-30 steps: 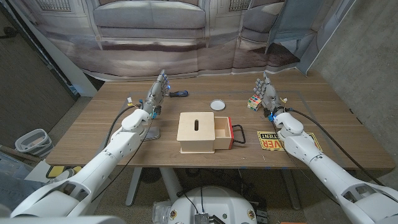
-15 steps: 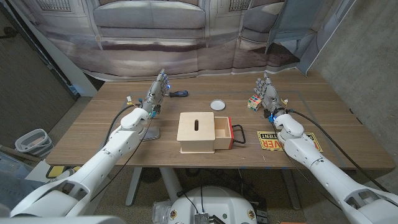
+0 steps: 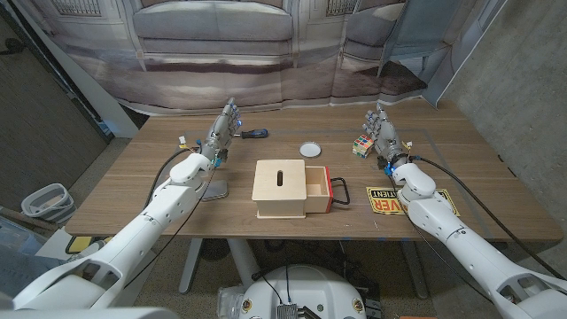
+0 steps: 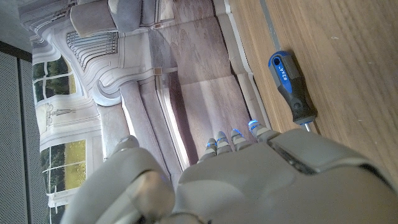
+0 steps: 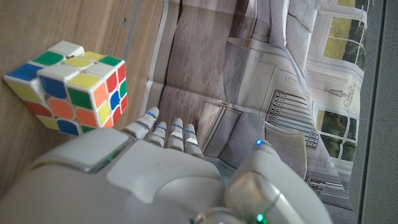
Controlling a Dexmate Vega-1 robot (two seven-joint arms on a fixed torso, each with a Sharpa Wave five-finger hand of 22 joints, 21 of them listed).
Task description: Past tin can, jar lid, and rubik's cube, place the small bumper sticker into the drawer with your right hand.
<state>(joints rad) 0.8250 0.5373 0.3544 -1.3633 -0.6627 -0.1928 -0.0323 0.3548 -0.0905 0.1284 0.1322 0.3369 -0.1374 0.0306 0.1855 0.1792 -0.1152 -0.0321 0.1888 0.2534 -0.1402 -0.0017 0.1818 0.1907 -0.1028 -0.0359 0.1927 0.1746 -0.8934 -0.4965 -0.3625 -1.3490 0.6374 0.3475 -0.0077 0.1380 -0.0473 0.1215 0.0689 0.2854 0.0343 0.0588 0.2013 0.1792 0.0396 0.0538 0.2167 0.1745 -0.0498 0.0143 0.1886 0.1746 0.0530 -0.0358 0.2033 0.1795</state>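
The small bumper sticker (image 3: 389,200), yellow and black with a red band, lies on the table right of the drawer, partly under my right forearm. The wooden box (image 3: 280,187) stands mid-table with its red-fronted drawer (image 3: 321,190) pulled out to the right. The rubik's cube (image 3: 361,146) (image 5: 68,87) sits just left of my right hand (image 3: 382,133) (image 5: 155,180), which stands with fingers raised and holds nothing. The white jar lid (image 3: 311,150) lies behind the box. My left hand (image 3: 226,128) (image 4: 249,180) is also raised with nothing in it. A grey metal object (image 3: 213,190), possibly the tin can, lies under my left forearm.
A blue-and-black screwdriver (image 3: 255,134) (image 4: 292,87) lies at the back just right of my left hand. A small wire connector sits at my left wrist. A printed backdrop hangs behind the table's far edge.
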